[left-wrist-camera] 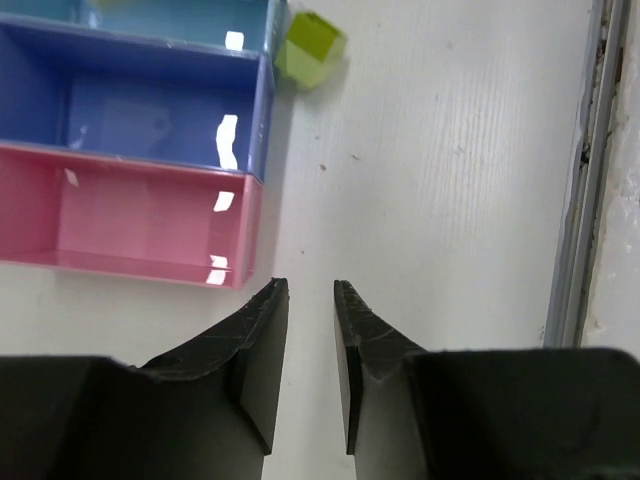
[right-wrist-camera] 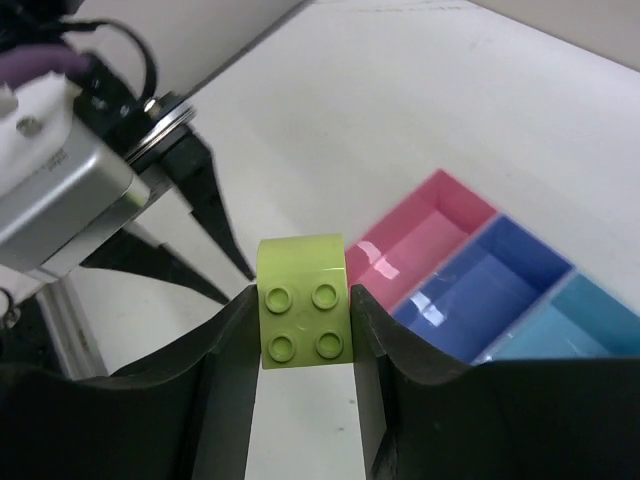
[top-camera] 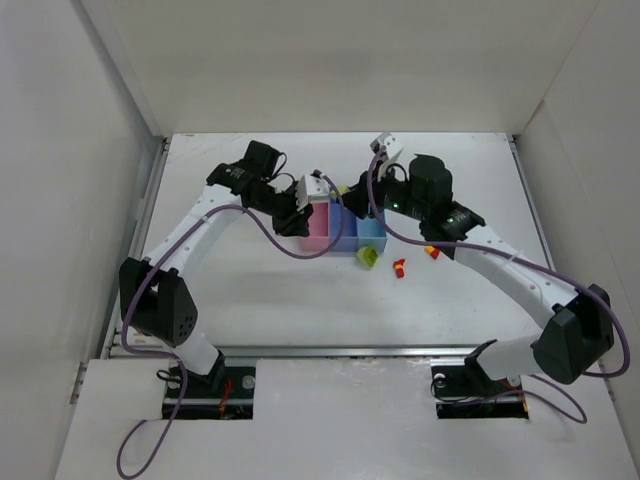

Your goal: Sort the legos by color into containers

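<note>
In the top external view the containers (top-camera: 345, 240) sit mid-table between the two arms. Three legos lie loose just in front of them: a yellow-green one (top-camera: 368, 257), a red one (top-camera: 399, 267) and a red-and-orange one (top-camera: 432, 252), so most of the sorting looks undone. In the left wrist view the left gripper (left-wrist-camera: 310, 287) hovers over the table beside the pink bin (left-wrist-camera: 130, 215), its jaws a narrow gap apart with nothing between them. The pink bin and the medium blue bin (left-wrist-camera: 150, 120) show bare floors. In the right wrist view the right gripper (right-wrist-camera: 303, 295) is clamped on a held yellow-green brick (right-wrist-camera: 303, 322), up in the air short of the bins and not yet dropped into any compartment.
</note>
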Controlling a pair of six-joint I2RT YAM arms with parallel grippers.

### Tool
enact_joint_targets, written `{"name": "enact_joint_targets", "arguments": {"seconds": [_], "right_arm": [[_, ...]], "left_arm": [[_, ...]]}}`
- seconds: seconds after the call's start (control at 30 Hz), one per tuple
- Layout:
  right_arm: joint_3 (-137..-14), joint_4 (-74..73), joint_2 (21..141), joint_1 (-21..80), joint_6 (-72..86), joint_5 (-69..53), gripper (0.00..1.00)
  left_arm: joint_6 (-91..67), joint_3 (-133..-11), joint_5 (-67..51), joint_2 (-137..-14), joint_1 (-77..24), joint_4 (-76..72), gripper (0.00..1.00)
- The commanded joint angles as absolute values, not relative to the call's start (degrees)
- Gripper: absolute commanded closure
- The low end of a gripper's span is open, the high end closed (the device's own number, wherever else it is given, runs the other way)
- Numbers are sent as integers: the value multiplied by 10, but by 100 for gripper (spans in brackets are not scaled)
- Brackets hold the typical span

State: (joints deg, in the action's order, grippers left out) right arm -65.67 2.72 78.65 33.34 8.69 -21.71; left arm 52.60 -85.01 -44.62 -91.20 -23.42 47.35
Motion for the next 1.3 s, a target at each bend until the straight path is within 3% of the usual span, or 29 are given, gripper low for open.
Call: {"name": "enact_joint_targets", "arguments": {"seconds": [0.0, 0.37, 0.5, 0.6, 0.7, 0.73, 0.83, 1.1, 1.27], "right_arm": [[-647, 5, 761, 306, 91, -144, 100], [-663, -43, 880, 253, 143, -69, 100], [-699, -76, 953, 253, 162, -53, 91], [-699, -83, 959, 247, 172, -33, 90], [-706, -83, 972, 247, 172, -40, 62], [-706, -83, 978, 247, 167, -40, 41], [-711, -83, 978, 247, 167, -54, 24], [-706, -126, 913, 247, 162, -33, 20], [-681, -237, 835, 313, 218, 146, 16]], "left_arm": [[530, -817, -431, -887, -235, 464, 78], [449, -788, -377, -870, -218, 377, 72], [436, -788, -349, -865, -218, 367, 63], [436, -788, -329, -859, -218, 367, 62], [436, -782, -329, -853, -218, 367, 62], [436, -782, -329, -853, -223, 367, 62], [429, -777, -329, -848, -223, 361, 61], [429, -777, -323, -848, -234, 356, 61], [410, -777, -304, -843, -239, 342, 61]]}}
